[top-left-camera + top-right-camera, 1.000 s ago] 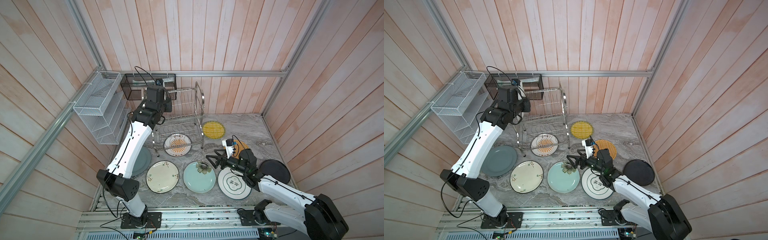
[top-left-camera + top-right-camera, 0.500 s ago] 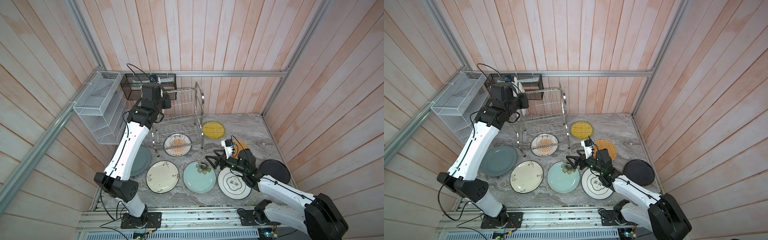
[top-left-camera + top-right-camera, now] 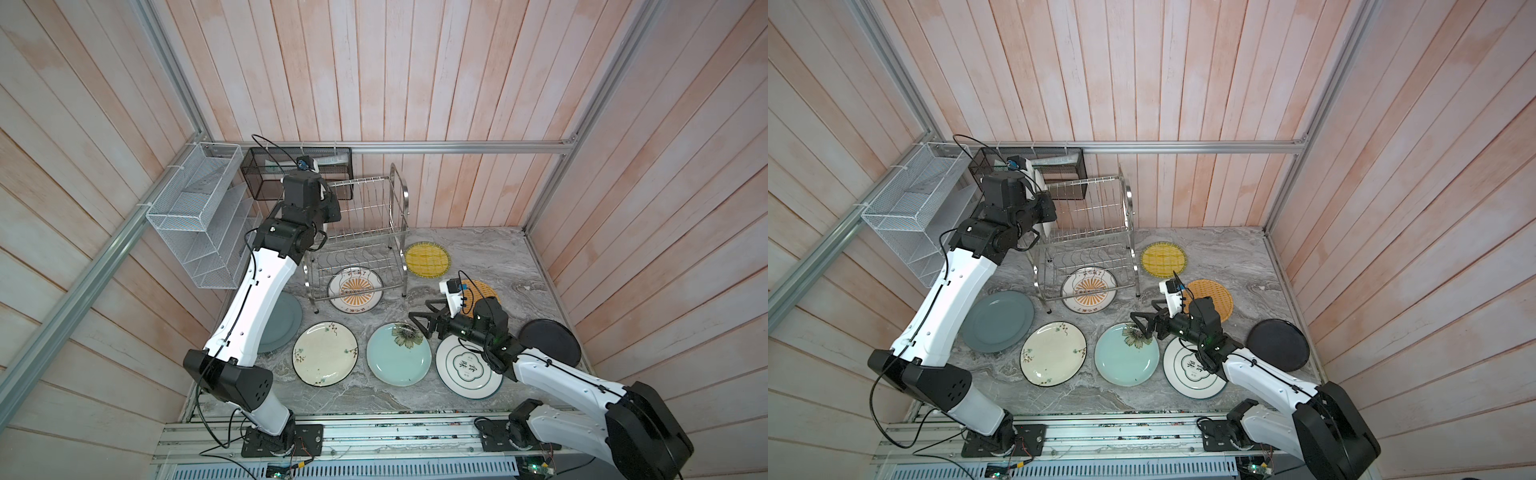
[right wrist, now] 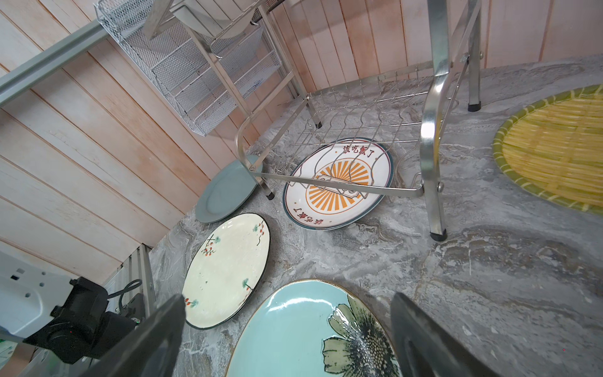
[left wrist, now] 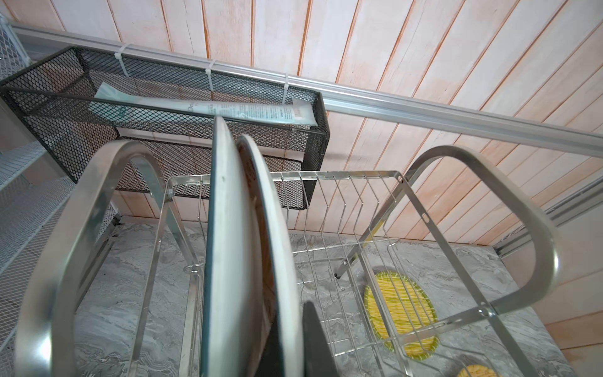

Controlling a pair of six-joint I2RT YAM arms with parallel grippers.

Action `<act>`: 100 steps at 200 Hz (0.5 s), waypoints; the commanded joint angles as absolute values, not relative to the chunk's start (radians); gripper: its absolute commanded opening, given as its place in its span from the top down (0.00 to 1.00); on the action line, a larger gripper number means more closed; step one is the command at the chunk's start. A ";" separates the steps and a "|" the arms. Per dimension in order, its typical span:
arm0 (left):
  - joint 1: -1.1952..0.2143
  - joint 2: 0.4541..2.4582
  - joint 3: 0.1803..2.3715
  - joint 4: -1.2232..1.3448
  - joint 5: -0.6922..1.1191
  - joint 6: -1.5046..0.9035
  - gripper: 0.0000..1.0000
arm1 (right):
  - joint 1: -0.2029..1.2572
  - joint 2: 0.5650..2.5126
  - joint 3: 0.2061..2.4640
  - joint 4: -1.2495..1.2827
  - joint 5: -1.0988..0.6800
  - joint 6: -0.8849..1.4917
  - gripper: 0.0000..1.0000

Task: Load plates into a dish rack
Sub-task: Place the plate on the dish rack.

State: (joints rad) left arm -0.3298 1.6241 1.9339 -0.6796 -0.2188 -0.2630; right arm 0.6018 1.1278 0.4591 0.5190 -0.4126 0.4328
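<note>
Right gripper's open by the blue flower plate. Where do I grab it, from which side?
I'd grip the blue plate by the rim beside its flower, the edge nearest the right gripper. It lies flat on the table with a raised lip, so come in low from there, one finger over, one under.

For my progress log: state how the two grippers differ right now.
The left gripper is shut on a plate held on edge; the right gripper is open and empty. The left gripper is up at the rack's top tier; the right gripper is low over the blue plate, which lies flat. Both have black fingers.
</note>
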 commanded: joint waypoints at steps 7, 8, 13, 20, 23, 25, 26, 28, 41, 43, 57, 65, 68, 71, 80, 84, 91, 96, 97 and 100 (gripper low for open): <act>-0.328 1.589 1.891 -0.609 -0.235 -0.274 1.00 | 0.609 1.134 0.491 0.512 -0.396 0.415 0.02; -0.328 1.588 1.890 -0.608 -0.235 -0.274 1.00 | 0.610 1.134 0.491 0.512 -0.396 0.415 0.02; -0.327 1.585 1.883 -0.605 -0.236 -0.276 1.00 | 0.610 1.134 0.490 0.511 -0.396 0.413 0.02; -0.327 1.584 1.873 -0.601 -0.241 -0.280 1.00 | 0.611 1.134 0.489 0.510 -0.395 0.413 0.02; -0.327 1.582 1.869 -0.601 -0.242 -0.282 1.00 | 0.611 1.134 0.489 0.509 -0.394 0.413 0.02; -0.327 1.582 1.867 -0.600 -0.242 -0.283 1.00 | 0.611 1.134 0.490 0.508 -0.394 0.413 0.02; -0.327 1.582 1.865 -0.599 -0.242 -0.283 1.00 | 0.611 1.134 0.490 0.508 -0.394 0.412 0.02; -0.327 1.581 1.862 -0.597 -0.243 -0.285 1.00 | 0.612 1.134 0.490 0.509 -0.395 0.411 0.02; -0.323 1.574 1.836 -0.586 -0.236 -0.293 1.00 | 0.612 1.134 0.491 0.507 -0.393 0.411 0.02; -0.322 1.573 1.833 -0.584 -0.235 -0.293 1.00 | 0.611 1.134 0.492 0.507 -0.393 0.411 0.02; -0.322 1.566 1.812 -0.573 -0.234 -0.300 1.00 | 0.613 1.133 0.491 0.506 -0.391 0.410 0.02; -0.320 1.563 1.807 -0.569 -0.232 -0.300 1.00 | 0.613 1.133 0.491 0.505 -0.391 0.409 0.02; -0.321 1.563 1.807 -0.569 -0.231 -0.301 0.98 | 0.614 1.132 0.491 0.505 -0.390 0.409 0.02; -0.321 1.564 1.807 -0.568 -0.230 -0.301 0.95 | 0.614 1.132 0.491 0.506 -0.391 0.409 0.02; -0.320 1.563 1.808 -0.566 -0.224 -0.297 0.88 | 0.615 1.132 0.491 0.506 -0.391 0.409 0.02; -0.320 1.562 1.810 -0.567 -0.222 -0.296 0.88 | 0.614 1.132 0.491 0.506 -0.392 0.408 0.02; -0.320 1.563 1.814 -0.570 -0.221 -0.297 0.87 | 0.615 1.133 0.492 0.505 -0.391 0.409 0.02; -0.321 1.563 1.818 -0.571 -0.217 -0.296 0.85 | 0.614 1.133 0.493 0.505 -0.390 0.409 0.02; -0.321 1.563 1.819 -0.571 -0.217 -0.296 0.84 | 0.614 1.133 0.493 0.505 -0.390 0.408 0.02; -0.320 1.563 1.821 -0.571 -0.214 -0.294 0.82 | 0.615 1.133 0.491 0.505 -0.390 0.409 0.02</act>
State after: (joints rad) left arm -0.3225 1.5864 1.8225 -0.5797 -0.2279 -0.2825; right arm 0.6079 1.1278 0.4591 0.5156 -0.4026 0.4210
